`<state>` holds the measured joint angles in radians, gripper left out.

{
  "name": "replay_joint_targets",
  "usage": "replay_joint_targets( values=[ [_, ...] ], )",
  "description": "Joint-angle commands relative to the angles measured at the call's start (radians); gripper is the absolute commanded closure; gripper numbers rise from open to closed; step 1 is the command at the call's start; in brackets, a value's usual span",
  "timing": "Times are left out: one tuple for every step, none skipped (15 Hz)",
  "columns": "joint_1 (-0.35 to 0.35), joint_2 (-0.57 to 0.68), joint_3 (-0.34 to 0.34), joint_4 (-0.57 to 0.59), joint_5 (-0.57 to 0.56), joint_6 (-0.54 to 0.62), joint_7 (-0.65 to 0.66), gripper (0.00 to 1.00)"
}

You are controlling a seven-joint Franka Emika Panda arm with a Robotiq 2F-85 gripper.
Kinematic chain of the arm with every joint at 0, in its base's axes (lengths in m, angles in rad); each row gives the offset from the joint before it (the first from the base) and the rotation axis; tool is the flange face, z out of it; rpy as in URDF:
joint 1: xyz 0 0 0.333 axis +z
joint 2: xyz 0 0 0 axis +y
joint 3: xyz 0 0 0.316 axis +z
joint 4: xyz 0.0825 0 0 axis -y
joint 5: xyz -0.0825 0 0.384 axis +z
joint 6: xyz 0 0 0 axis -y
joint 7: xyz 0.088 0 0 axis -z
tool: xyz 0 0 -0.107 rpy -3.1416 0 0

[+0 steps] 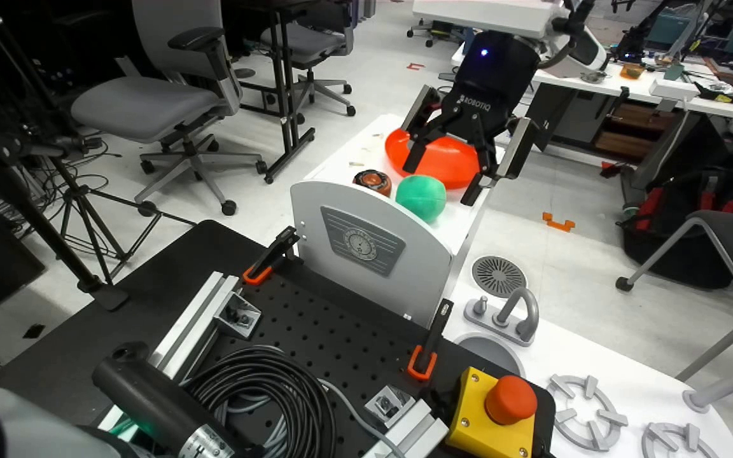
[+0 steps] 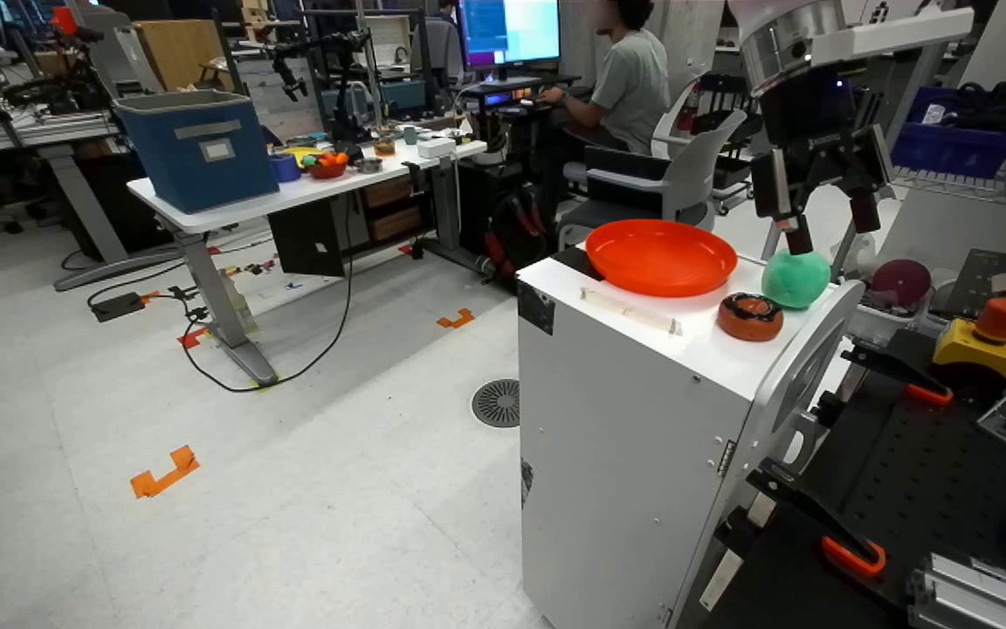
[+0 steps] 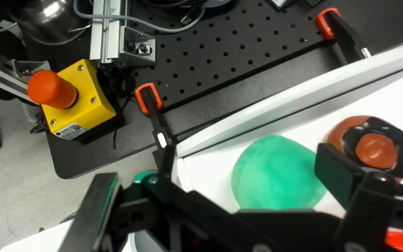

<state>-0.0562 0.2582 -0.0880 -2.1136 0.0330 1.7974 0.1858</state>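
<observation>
The rounded green object [image 2: 795, 281] lies just below the pincer [image 2: 832, 234], whose jaws stand wide apart.

The gripper [image 1: 443, 173] reads ROBOTIQ
White capitals mark its black body [image 1: 490, 71]; the label [image 3: 71, 131] of the yellow box [image 3: 80, 111] and the dial [image 1: 361, 244] are too small to read.

Right of the frame's centre in an exterior view, a white top [image 2: 699, 347] is carrying a plate [image 2: 660, 258] toward its upper left. Tape [image 2: 631, 312] is sticking to the white top just below the plate. A puck [image 2: 749, 319] is resting lower right of the plate, and a ball [image 2: 795, 279] is sitting just beside the puck, to its upper right. In the wrist view, the plate is showing at lower right.
</observation>
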Motion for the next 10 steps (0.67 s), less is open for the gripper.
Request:
replay_joint_targets(
  values=[
    [0.005, -0.016, 0.007, 0.009, 0.005, -0.026, 0.006, 0.00],
    [0.006, -0.016, 0.007, 0.010, 0.005, -0.027, 0.005, 0.00],
    [0.007, -0.015, 0.007, 0.012, 0.004, -0.028, 0.004, 0.00],
    [0.008, -0.014, 0.007, 0.013, 0.004, -0.028, 0.004, 0.00],
    [0.009, -0.013, 0.008, 0.015, 0.005, -0.028, 0.004, 0.00],
    [0.009, -0.012, 0.009, 0.017, 0.005, -0.028, 0.004, 0.00],
    [0.009, -0.012, 0.010, 0.018, 0.005, -0.028, 0.005, 0.00],
    [0.010, -0.013, 0.011, 0.018, 0.007, -0.027, 0.006, 0.00],
    [0.011, -0.014, 0.012, 0.020, 0.007, -0.027, 0.006, 0.00],
    [0.013, -0.015, 0.014, 0.021, 0.006, -0.026, 0.007, 0.00]
  ],
)
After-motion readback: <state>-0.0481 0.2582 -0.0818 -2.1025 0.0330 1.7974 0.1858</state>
